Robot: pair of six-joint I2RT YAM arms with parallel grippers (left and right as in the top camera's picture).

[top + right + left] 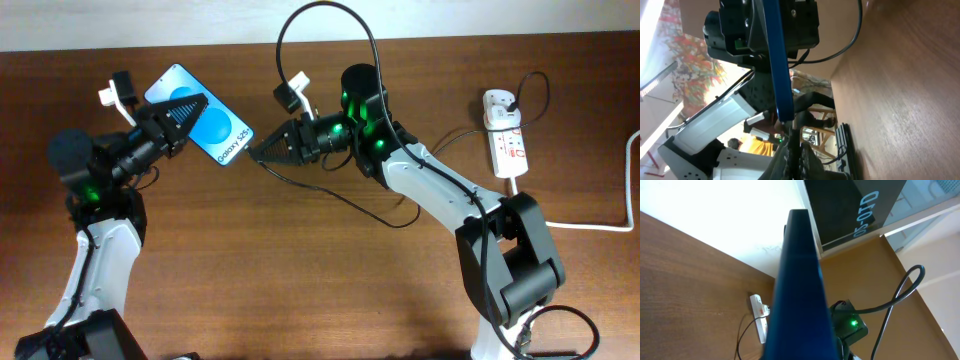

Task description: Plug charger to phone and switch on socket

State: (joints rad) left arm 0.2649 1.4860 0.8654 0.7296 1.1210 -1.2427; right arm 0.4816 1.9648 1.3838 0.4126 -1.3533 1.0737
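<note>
The phone (215,125), blue screen facing up, is held tilted above the table, with my left gripper (190,108) shut on its middle. In the left wrist view the phone (800,285) is edge-on and hides the fingers. My right gripper (258,150) is shut on the charger plug, pointing at the phone's lower end. In the right wrist view the plug tip (791,127) touches the end of the phone (777,65) just ahead of my right gripper (792,147); how deep it sits I cannot tell. The charger's thin black cable (345,203) trails right to the socket (506,135).
The socket's thick white cord (590,225) runs off the right edge of the brown table (300,290). A black camera cable (330,20) loops above the right arm. The socket (759,314) also shows in the left wrist view, near the wall.
</note>
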